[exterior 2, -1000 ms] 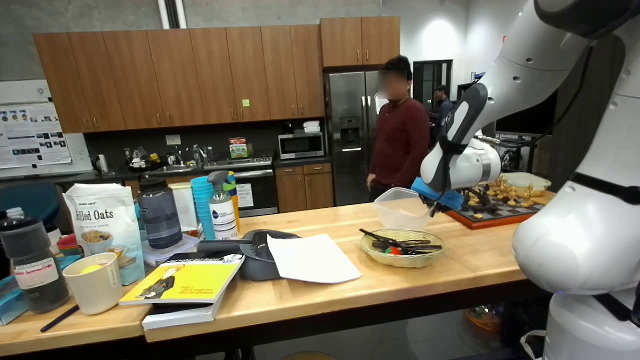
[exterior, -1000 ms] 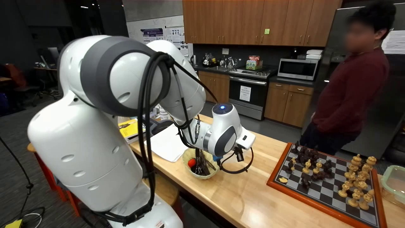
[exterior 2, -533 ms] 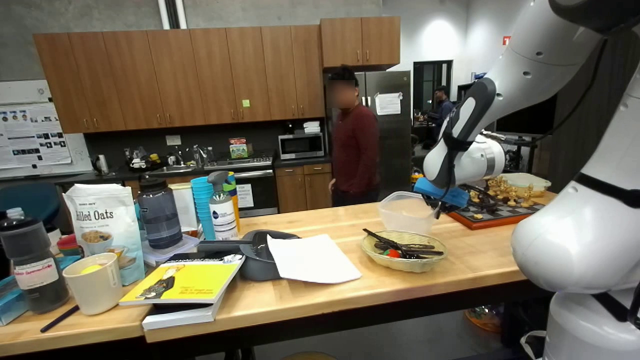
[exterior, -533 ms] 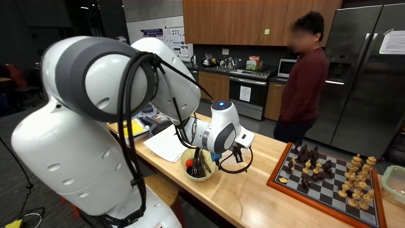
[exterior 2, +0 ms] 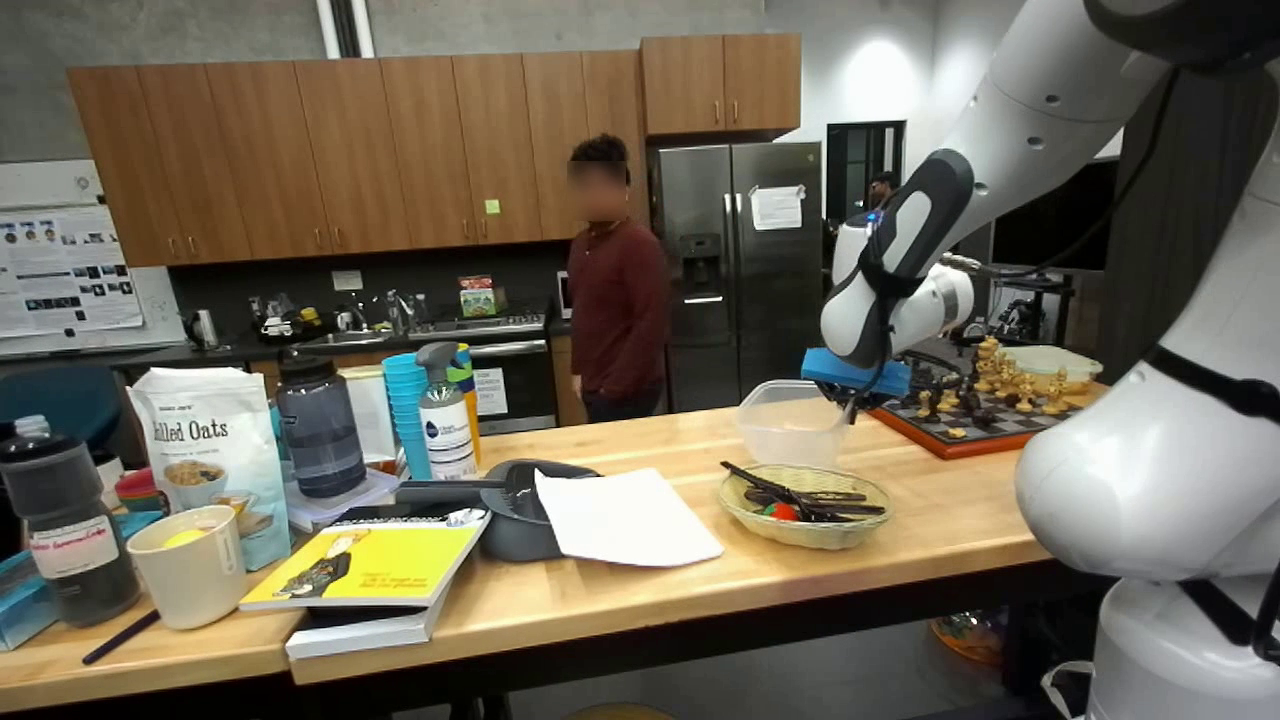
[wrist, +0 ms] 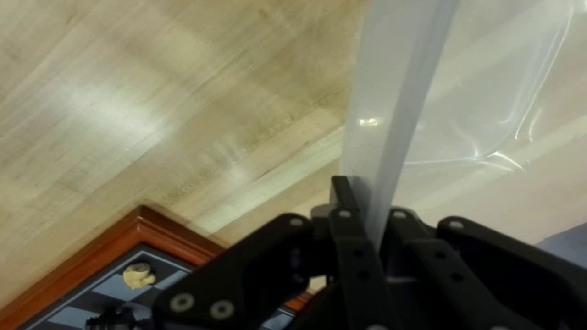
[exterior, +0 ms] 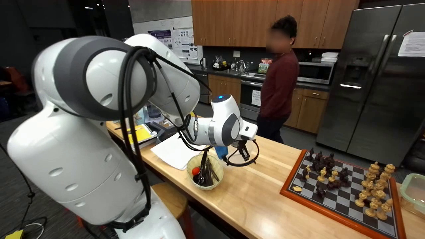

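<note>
In the wrist view my gripper (wrist: 367,206) is shut on the wall of a clear plastic container (wrist: 481,101), one finger on each side. An exterior view shows this container (exterior 2: 790,430) below the gripper, behind a pale woven basket (exterior 2: 805,537). Whether its base touches the table is hidden by the basket. Dark stick-like pieces (exterior 2: 840,497) and a red round item (exterior 2: 782,512) lie in the basket. Seen in an exterior view, the basket (exterior: 206,188) is near the table's edge, and the arm hides most of the container.
A chessboard (exterior: 327,215) with upright and fallen pieces stands beside the gripper; its corner (wrist: 176,240) shows in the wrist view. White paper (exterior 2: 630,520), a grey dustpan (exterior 2: 520,530) and a yellow book (exterior 2: 370,565) lie farther along. A person (exterior 2: 615,310) stands behind the table.
In an exterior view the gripper and container have moved slightly left. The basket has shifted a little toward the table's near edge, its contents rearranged. The person has walked left.
</note>
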Controlling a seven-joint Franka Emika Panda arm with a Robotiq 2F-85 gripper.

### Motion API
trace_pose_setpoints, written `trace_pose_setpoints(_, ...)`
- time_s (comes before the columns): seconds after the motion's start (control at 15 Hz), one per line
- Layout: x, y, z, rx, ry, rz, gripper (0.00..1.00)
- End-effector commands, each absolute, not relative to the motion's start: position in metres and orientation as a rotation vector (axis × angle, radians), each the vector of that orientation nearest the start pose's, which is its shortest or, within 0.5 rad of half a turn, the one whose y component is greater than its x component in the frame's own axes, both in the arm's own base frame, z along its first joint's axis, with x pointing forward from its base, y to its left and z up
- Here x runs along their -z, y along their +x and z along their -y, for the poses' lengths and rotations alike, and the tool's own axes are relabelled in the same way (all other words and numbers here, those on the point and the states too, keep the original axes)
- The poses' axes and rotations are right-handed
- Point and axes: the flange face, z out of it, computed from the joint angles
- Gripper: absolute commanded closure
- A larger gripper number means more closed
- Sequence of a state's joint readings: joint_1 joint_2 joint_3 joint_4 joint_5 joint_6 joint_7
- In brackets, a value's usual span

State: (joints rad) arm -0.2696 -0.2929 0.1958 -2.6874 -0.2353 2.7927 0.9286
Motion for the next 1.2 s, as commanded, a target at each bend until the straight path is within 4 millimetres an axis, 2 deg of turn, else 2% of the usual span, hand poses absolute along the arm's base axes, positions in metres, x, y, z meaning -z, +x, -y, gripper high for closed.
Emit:
trace_pose_setpoints(0.0,-0.380,0.456,0.012,0.683,-2.891,-1.141,0.98)
trace_pose_setpoints(0.13,-0.386,0.464,0.010,0.687,-2.909,-1.125,0.98)
trace_pose_setpoints(0.2,-0.388,0.467,0.009,0.683,-2.914,-1.135,0.68)
trace_pose_setpoints(0.27,-0.388,0.472,0.010,0.684,-2.919,-1.138,0.67)
trace_pose_setpoints(0.4,-0.390,0.478,0.007,0.682,-2.934,-1.134,0.57)
trace_pose_setpoints(0.67,-0.393,0.488,-0.001,0.686,-2.956,-1.113,0.29)
trace_pose_setpoints(0.93,-0.398,0.497,-0.018,0.706,-3.004,-1.088,0.03)
trace_pose_setpoints(1.13,-0.407,0.496,-0.044,0.753,-3.077,-1.006,0.00)
